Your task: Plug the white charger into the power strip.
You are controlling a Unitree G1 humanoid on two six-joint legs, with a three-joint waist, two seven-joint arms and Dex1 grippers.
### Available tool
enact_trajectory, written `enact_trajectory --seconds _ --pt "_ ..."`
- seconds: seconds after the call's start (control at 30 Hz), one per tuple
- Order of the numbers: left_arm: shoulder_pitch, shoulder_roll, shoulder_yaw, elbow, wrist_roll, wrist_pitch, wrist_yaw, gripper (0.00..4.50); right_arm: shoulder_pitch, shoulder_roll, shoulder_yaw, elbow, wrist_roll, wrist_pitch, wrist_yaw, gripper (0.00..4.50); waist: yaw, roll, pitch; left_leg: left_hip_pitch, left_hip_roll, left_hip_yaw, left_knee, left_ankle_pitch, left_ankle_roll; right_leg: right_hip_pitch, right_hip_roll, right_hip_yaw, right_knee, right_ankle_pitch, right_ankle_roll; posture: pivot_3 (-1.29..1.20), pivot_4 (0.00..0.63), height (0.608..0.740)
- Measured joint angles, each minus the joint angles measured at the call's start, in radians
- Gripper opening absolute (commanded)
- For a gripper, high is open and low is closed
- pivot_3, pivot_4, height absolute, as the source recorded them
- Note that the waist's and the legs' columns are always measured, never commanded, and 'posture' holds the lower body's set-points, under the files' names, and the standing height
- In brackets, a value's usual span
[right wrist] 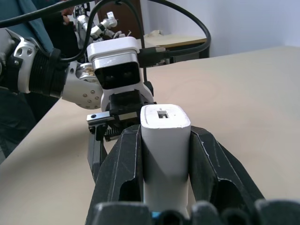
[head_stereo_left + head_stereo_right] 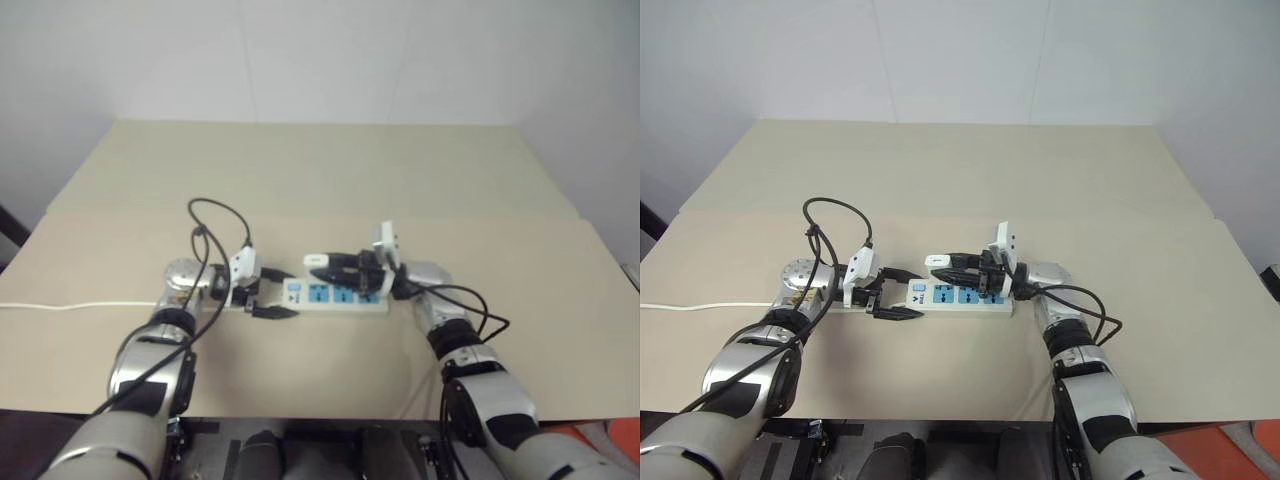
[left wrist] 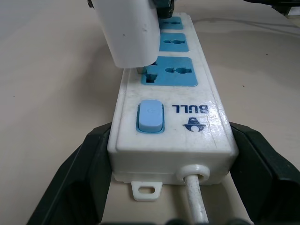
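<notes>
Two claws meet over the beige worktop [image 2: 320, 180]. Right claw [image 1: 165, 140] clamps the white charger [image 1: 165, 123], its prongs at the first blue socket (nearest the switch). Left claw [image 3: 159, 161] pinches the power strip [image 3: 171, 126] at its cord end, flat on the worktop.

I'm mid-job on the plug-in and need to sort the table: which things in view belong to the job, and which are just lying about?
In the job:
- white charger, gripped by the right hand, prongs at the socket nearest the switch
- power strip, clamped at its switch end by the left hand

Lying about:
- nothing loose; just the table and the strip's white cord trailing off its edge
</notes>
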Motion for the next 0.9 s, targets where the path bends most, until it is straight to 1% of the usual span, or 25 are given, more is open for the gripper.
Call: enact_trajectory --seconds 0.3,0.9 --pt "0.000 0.000 0.005 0.000 0.000 0.000 -0.001 3.27 0.000 0.005 0.000 -0.002 -0.004 0.011 -0.006 1.10 0.000 0.000 0.000 0.000 0.000 0.000 0.000 0.000 0.000 0.000 0.000 0.000 0.000 0.000 0.000 0.00 0.150 0.740" --pt "-0.001 -0.002 0.005 0.000 0.002 0.008 0.001 3.27 0.008 -0.019 0.003 0.025 -0.020 -0.019 -0.001 1.10 0.001 0.000 0.000 0.000 0.000 0.000 0.000 0.000 0.000 0.001 0.000 0.000 0.000 0.000 0.000 0.00 0.150 0.740"
